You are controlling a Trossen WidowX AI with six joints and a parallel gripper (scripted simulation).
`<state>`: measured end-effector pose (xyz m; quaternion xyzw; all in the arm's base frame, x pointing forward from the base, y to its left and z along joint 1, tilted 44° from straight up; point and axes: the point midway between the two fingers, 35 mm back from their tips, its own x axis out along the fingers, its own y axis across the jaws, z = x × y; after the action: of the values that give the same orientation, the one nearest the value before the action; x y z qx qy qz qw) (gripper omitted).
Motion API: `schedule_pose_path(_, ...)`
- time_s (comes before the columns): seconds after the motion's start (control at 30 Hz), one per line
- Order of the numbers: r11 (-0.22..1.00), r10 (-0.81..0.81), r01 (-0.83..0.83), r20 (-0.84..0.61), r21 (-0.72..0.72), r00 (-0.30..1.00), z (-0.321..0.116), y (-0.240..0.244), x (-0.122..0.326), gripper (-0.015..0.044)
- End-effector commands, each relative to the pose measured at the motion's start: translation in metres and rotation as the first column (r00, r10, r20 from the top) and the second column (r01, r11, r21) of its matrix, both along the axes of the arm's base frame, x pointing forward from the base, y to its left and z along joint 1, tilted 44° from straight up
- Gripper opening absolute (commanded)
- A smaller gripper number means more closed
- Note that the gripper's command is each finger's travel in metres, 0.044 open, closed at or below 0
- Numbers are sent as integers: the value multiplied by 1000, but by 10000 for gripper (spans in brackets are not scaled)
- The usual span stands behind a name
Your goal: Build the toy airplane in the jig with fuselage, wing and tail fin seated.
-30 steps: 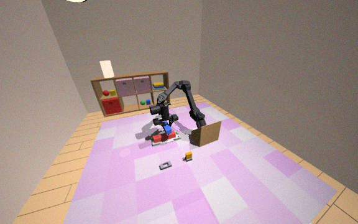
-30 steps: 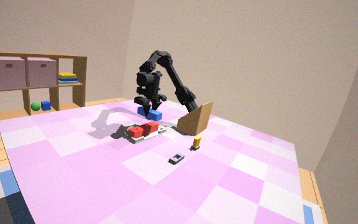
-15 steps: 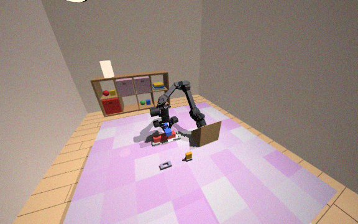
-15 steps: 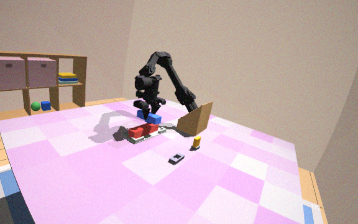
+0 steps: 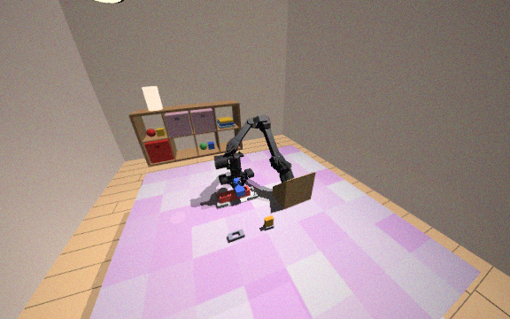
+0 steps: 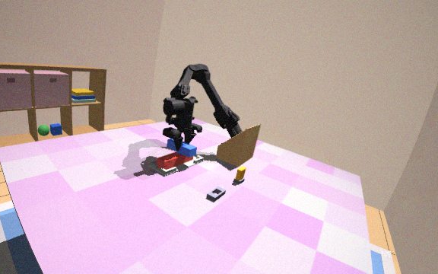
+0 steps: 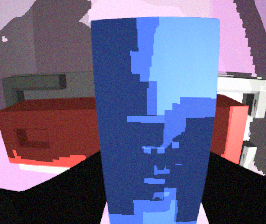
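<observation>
1. Blue wing [image 5: 240, 190] [image 6: 187, 148] [image 7: 156, 75] is pinched by the gripper [image 5: 237, 181] [image 6: 182, 146] crosswise over the red fuselage [image 5: 225, 197] [image 6: 167, 161] [image 7: 54, 130], probably so its tab can be dropped in
2. Fuselage is kept in the white cradle [image 5: 224, 205] [image 6: 169, 172] [image 7: 261, 90], presumably for steadiness

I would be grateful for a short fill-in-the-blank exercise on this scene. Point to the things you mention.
The gripper [image 5: 237, 182] [image 6: 184, 144] [image 7: 152, 153] holds the ____ wing.
Beneath the wing [image 5: 239, 190] [image 6: 187, 148] [image 7: 156, 100] is the ____ fuselage.
The fuselage [image 5: 225, 197] [image 6: 167, 161] [image 7: 59, 117] lies in the white ____.
The small upright piece [image 5: 268, 221] [image 6: 241, 173] is coloured ____.

Missing words: blue; red; cradle; yellow-orange.
</observation>
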<state>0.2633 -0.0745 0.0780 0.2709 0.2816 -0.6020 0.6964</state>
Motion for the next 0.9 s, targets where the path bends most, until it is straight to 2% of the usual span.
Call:
schedule_pose_path(0.0,1000,0,0,1,0,1000,0,0,0,182)
schedule_pose_path(0.1,1000,0,0,1,0,1000,0,0,0,162)
schedule_pose_path(0.27,1000,0,0,1,0,1000,0,0,0,31)
schedule_pose_path(0.77,1000,0,0,1,0,1000,0,0,0,425)
schedule_pose_path(0.87,1000,0,0,1,0,1000,0,0,0,440)
